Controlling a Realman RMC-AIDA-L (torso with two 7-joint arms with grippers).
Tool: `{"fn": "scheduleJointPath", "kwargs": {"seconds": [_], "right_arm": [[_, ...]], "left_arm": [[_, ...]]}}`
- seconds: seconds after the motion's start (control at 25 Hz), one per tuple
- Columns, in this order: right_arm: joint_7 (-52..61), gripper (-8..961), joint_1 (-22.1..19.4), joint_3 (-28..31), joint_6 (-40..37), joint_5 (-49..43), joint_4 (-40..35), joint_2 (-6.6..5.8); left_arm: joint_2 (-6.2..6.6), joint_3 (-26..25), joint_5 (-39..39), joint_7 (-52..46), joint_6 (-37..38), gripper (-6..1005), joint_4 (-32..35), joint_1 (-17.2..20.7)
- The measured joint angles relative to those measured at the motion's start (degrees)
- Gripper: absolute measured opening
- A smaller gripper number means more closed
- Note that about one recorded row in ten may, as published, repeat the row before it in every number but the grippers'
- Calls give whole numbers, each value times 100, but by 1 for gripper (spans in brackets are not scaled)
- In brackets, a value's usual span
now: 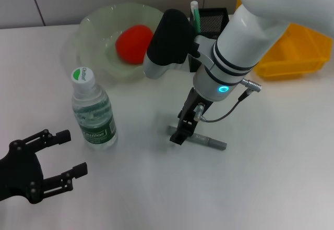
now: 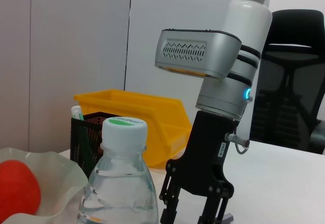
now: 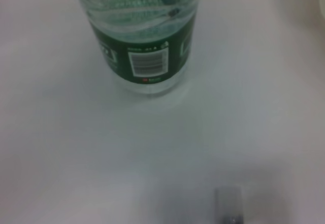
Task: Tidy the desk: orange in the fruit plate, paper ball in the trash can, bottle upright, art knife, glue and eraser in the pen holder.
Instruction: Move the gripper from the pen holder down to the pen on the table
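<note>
A: What is the right gripper [image 1: 180,134] doing?

B: It is reaching straight down onto a grey stick-like tool, probably the art knife [image 1: 206,142], which is lying flat on the desk [image 1: 271,178] just to the right of the bottle [image 1: 93,110]. The fingers are standing either side of the knife's left end. In the left wrist view they are spread a little, not yet clamped, so I judge it is lining up a pinch across the narrow body.

A: Why come from above?

B: The knife is lying low and flat, so a top-down grip across its width is probably the surest way to lift it and carry it to the pen holder [image 1: 211,21].

A: Where is that holder?

B: It is standing behind the bottle and to its right, partly hidden by the right arm, with a green-and-white stick already poking out of it. The trash can [image 1: 295,50] is sitting farther right again.

A: And the rest?

B: The bottle is standing upright, cap on top. The orange [image 1: 134,43] is resting inside the plate [image 1: 91,37], just behind the bottle. I cannot see the eraser or paper ball.

A: The left gripper [image 1: 65,162]?

B: It is hovering in front of the bottle and to its left, fingers spread, holding nothing, seemingly keeping clear.
</note>
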Motion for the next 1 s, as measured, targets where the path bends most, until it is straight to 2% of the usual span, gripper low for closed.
{"fn": "scheduleJointPath", "kwargs": {"seconds": [0.36, 0.48, 1.0], "right_arm": [[4, 620, 4, -15, 79, 0, 66, 0], [3, 544, 4, -16, 92, 5, 107, 0], [57, 506, 50, -356, 173, 168, 213, -1]], "left_arm": [[-12, 3, 0, 6, -3, 795, 0, -15], [-14, 3, 0, 6, -7, 795, 0, -21], [-35, 3, 0, 6, -21, 795, 0, -50]]}}
